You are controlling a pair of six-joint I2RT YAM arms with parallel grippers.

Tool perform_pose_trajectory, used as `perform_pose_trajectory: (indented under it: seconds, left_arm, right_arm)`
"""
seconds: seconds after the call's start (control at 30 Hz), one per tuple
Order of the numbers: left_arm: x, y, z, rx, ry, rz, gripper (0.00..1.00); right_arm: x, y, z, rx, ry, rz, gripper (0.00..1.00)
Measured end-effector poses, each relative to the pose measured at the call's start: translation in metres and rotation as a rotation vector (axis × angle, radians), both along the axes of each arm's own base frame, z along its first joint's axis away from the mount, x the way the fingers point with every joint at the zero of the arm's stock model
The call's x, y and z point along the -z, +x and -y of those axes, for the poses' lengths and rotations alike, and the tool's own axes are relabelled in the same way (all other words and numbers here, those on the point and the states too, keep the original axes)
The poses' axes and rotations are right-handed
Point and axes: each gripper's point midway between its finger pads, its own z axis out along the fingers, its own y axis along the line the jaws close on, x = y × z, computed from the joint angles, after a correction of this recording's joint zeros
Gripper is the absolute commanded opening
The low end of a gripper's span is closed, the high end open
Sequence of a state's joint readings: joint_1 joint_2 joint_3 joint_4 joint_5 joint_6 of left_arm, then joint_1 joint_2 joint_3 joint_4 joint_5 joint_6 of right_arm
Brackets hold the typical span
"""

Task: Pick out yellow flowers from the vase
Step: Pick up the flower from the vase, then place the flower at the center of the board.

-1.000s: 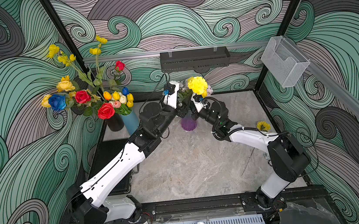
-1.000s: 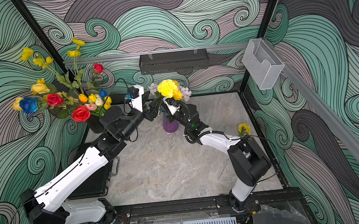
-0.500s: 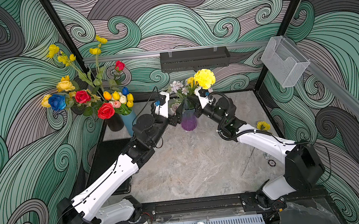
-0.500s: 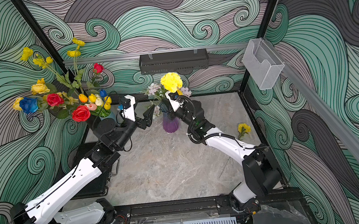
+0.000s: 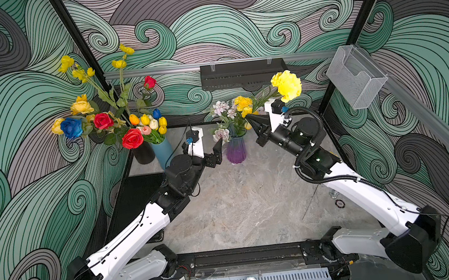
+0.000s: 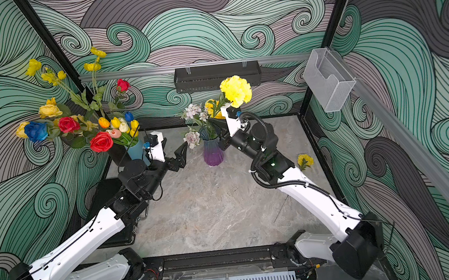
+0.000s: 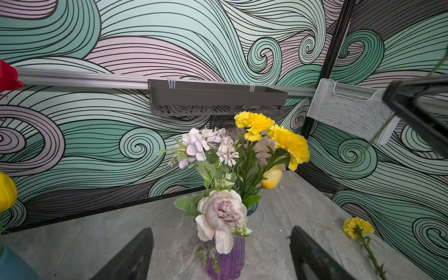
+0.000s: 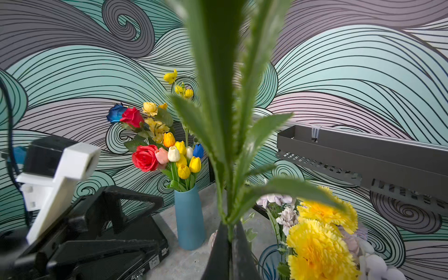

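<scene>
The purple vase (image 5: pixel 236 152) stands toward 12 o'clock on the grey marble surface (image 5: pixel 240 215), close to the back wall. The right jaws are clamped tight on the green stem (image 8: pixel 229 225) of a big yellow pom-pom (image 5: pixel 287 85). Its bloom rides high at about 1 o'clock from the vase, above the other blooms. In the left wrist view the thin lower end of that stem hangs in the air, apart from the vase. The left jaws are spread wide and grip nothing. They are raised at 9 o'clock from the purple vase, near it but not touching, and in the left wrist view the two black tips stand either side of the vase's base. In the vase are two smaller yellow pom-poms (image 7: pixel 254 123) and a yellow tulip bud (image 7: pixel 272 178), mixed with pale lilac blooms (image 7: pixel 220 213). A loose yellow pom-pom (image 6: pixel 305 160) lies flat on the surface at 3 o'clock from the vase, near the right wall and partly behind the right arm. Well off at 9 o'clock, in the far left corner, a blue vase (image 5: pixel 163 154) and a black vase (image 5: pixel 144 154) stand side by side. They hold yellow tulips (image 5: pixel 162 121), red roses (image 5: pixel 132 138), a blue rose (image 5: pixel 71 127) and tall yellow sprays (image 5: pixel 67 63).
</scene>
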State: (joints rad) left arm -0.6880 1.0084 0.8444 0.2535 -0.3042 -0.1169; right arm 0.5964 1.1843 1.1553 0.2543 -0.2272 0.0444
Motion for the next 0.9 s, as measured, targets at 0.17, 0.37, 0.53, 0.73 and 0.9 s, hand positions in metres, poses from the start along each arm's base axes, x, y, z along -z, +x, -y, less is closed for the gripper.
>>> perform_pose_trajectory:
  seconds: [0.17,0.37,0.53,0.73,0.9]
  left_arm:
    - [0.026,-0.005,-0.007,-0.009,-0.011,-0.064,0.87]
    - [0.068,-0.01,-0.007,0.005,0.008,-0.168,0.87]
    - [0.09,-0.015,-0.002,0.043,0.02,-0.212,0.87]
    - [0.116,-0.02,0.0,0.068,0.05,-0.258,0.87]
    - [0.128,-0.022,0.0,0.073,0.07,-0.271,0.87]
  right_arm:
    - [0.003,-0.021,0.019,0.019,-0.022,-0.071,0.0]
    - [0.013,-0.037,0.055,0.125,-0.066,-0.165,0.0]
    - [0.027,-0.04,0.105,0.297,-0.078,-0.277,0.0]
    - [0.077,-0.031,0.17,0.528,-0.047,-0.529,0.0]
    - [0.146,-0.027,0.194,0.644,-0.045,-0.834,0.0]
